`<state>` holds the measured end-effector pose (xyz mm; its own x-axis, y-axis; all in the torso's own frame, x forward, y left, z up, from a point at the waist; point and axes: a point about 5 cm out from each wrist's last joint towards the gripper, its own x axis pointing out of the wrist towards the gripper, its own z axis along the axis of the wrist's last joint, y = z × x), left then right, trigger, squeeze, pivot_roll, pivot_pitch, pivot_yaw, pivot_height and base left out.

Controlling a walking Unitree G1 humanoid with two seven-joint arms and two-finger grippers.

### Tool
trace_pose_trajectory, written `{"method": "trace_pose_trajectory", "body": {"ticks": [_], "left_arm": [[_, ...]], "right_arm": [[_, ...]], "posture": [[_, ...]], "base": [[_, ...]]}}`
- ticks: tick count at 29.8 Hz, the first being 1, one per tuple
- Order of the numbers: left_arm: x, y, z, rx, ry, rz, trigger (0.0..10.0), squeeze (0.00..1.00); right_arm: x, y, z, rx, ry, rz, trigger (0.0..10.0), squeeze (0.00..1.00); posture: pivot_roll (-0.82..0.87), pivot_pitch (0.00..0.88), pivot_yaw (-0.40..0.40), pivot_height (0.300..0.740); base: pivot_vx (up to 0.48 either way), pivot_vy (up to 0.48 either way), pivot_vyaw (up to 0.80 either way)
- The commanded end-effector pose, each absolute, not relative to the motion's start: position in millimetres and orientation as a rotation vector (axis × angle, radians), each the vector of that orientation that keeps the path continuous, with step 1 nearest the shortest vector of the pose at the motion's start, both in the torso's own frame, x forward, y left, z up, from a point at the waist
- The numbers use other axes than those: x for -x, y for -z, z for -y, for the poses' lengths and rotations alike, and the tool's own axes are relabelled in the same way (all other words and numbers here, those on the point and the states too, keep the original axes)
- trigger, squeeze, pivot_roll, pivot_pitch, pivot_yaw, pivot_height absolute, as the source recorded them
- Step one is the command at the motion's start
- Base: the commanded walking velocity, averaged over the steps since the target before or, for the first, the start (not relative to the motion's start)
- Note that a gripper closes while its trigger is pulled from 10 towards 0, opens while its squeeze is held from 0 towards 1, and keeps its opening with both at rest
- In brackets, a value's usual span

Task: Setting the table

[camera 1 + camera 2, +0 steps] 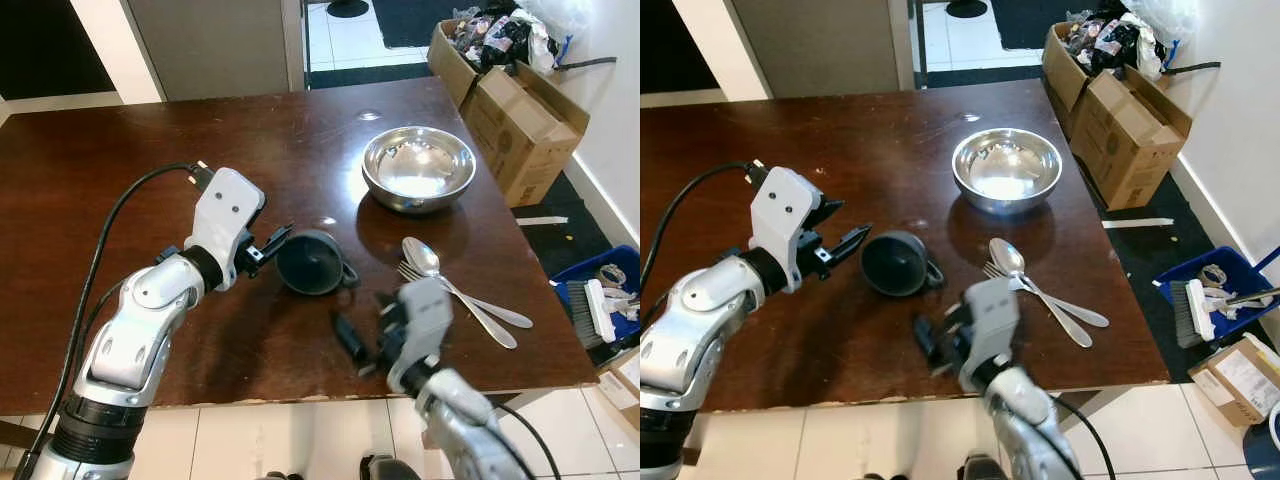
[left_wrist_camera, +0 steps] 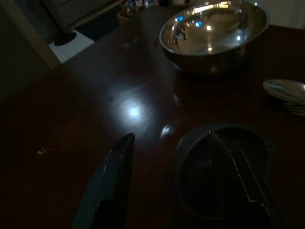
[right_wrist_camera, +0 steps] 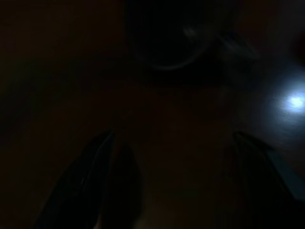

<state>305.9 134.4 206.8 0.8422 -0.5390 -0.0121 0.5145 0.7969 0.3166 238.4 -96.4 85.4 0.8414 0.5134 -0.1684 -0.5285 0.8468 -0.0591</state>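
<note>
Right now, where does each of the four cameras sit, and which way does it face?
Left eye view: on the head, looking forward and down at the table; both arms show, left gripper open at the dark cup.
Right eye view: same head, same scene, with the steel bowl, spoon and right gripper.
Left wrist view: along the left fingers, facing cup and bowl.
Right wrist view: very dark; spread right fingers facing the cup.
All four share the cup.
</note>
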Motion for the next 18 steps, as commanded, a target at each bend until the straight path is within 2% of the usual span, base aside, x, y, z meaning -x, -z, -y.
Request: {"method": "trace_pose_trajectory", "body": {"ticks": [1,4,11,15,18], "left_arm": [[-306.1,-204.5,-134.1,-0.323,0.574,0.075,10.0,0.0],[-306.5,-204.9,-133.9,-0.324,0.576,0.076,10.0,0.0],[-307.1,-206.0,-133.4,-0.322,0.578,0.077,10.0,0.0],[-307.8,-206.4,-131.9,-0.318,0.578,0.08,10.0,0.0],[-308.4,-207.6,-129.5,-0.311,0.582,0.086,10.0,0.0]], "right_arm": [[-232.2,-74.8,93.0,0.166,-0.565,-0.174,10.0,0.0],[-230.4,-73.1,97.5,0.248,-0.556,-0.149,10.0,0.0],[-234.7,-81.6,126.5,0.51,-0.509,-0.069,10.0,0.0],[-238.3,-86.2,152.0,0.678,-0.452,-0.033,10.0,0.0],[-243.6,-94.3,169.6,0.694,-0.392,-0.008,10.0,0.0]], "posture": [[-0.15,0.088,0.146,0.74],[-0.14,0.088,0.147,0.74],[-0.14,0.095,0.142,0.74],[-0.15,0.098,0.138,0.74],[-0.15,0.106,0.131,0.74]], "base": [[0.0,0.0,0.0],[0.0,0.0,0.0],[0.0,0.0,0.0],[0.0,0.0,0.0],[0.0,0.0,0.0]]}}
